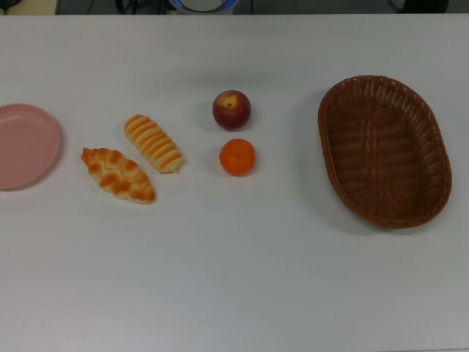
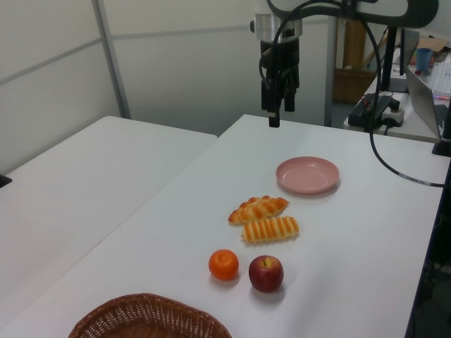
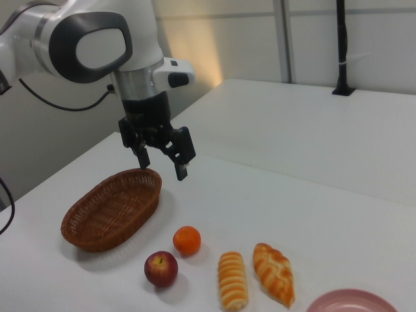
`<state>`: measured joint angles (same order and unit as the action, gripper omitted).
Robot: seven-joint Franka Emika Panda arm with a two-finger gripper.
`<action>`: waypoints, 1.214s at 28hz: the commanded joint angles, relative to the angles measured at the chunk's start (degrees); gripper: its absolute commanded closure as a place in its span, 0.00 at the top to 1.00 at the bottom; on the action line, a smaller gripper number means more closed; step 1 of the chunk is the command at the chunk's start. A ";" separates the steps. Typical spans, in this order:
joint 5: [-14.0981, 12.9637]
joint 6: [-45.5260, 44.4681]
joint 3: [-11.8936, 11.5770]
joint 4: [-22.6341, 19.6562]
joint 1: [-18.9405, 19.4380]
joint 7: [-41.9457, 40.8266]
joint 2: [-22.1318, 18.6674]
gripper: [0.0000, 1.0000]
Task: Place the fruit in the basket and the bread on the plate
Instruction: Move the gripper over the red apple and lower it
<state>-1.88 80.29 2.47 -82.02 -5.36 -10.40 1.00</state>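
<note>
The black two-finger gripper point(image 3: 162, 168) hangs empty, fingers spread, well above the white table point(image 1: 234, 279). Below it lie the dark red apple point(image 3: 161, 268), bright orange orange point(image 3: 187, 240) and two golden rolls point(image 3: 233, 279), untouched, the brown wicker basket point(image 3: 112, 209) beside them.

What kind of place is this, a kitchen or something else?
Probably a lab or office workspace, not a kitchen: a robot arm with its gripper open above a plain white table, partition walls, and a laptop amid cables.
</note>
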 commanded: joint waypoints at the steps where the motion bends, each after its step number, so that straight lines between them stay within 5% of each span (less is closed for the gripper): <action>1: 2.13 -0.40 1.48 -1.91 0.26 -0.49 0.75 1.00; 6: 7.33 3.10 7.02 -8.14 0.18 -0.24 0.15 1.00; 23: 8.03 26.66 7.82 -29.94 5.45 13.47 -0.30 1.00; 34: 8.30 32.11 7.82 -36.36 7.73 15.40 -0.29 1.00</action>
<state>5.16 107.86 10.58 -113.72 1.02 2.55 2.52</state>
